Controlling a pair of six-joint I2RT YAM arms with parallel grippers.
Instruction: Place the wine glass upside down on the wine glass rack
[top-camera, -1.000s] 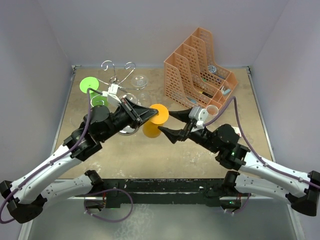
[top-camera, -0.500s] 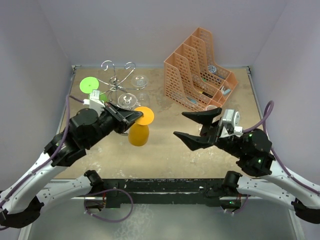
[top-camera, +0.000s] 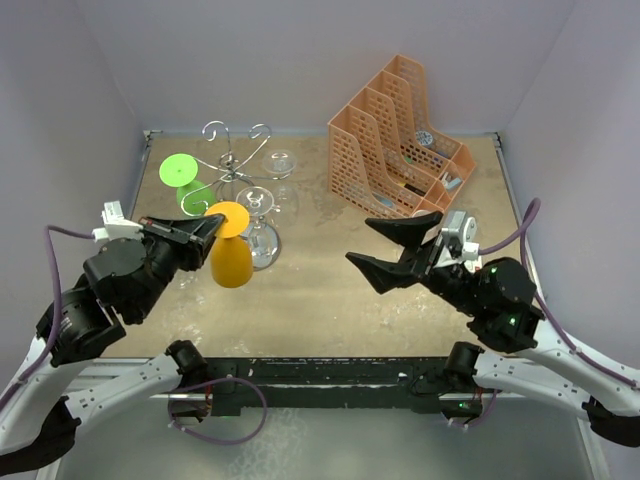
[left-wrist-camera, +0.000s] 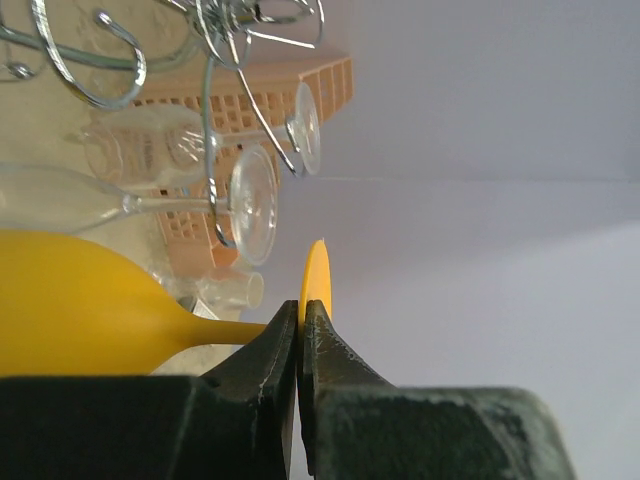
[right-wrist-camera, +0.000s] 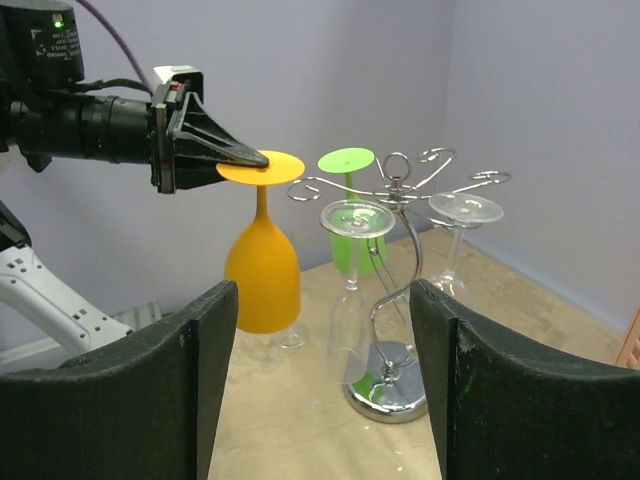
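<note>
An orange wine glass (top-camera: 231, 258) hangs upside down, bowl down, in the air. My left gripper (top-camera: 208, 229) is shut on the edge of its round foot (left-wrist-camera: 316, 280). The glass also shows in the right wrist view (right-wrist-camera: 262, 275), just left of the wine glass rack (right-wrist-camera: 398, 270). The rack (top-camera: 238, 152) is silver wire with a round shiny base (right-wrist-camera: 392, 396). A green glass (top-camera: 180, 171) and two clear glasses (top-camera: 259, 200) hang on it upside down. My right gripper (top-camera: 396, 246) is open and empty at mid-right, pointing at the rack.
An orange mesh file organiser (top-camera: 400, 140) with small items stands at the back right. A small clear glass piece (right-wrist-camera: 291, 336) sits on the table under the orange glass. Grey walls close in the left, back and right.
My left arm has drawn back to the left, carrying the orange glass to the rack's near-left side. My right gripper has pulled away from the glass to the right, jaws wide.
</note>
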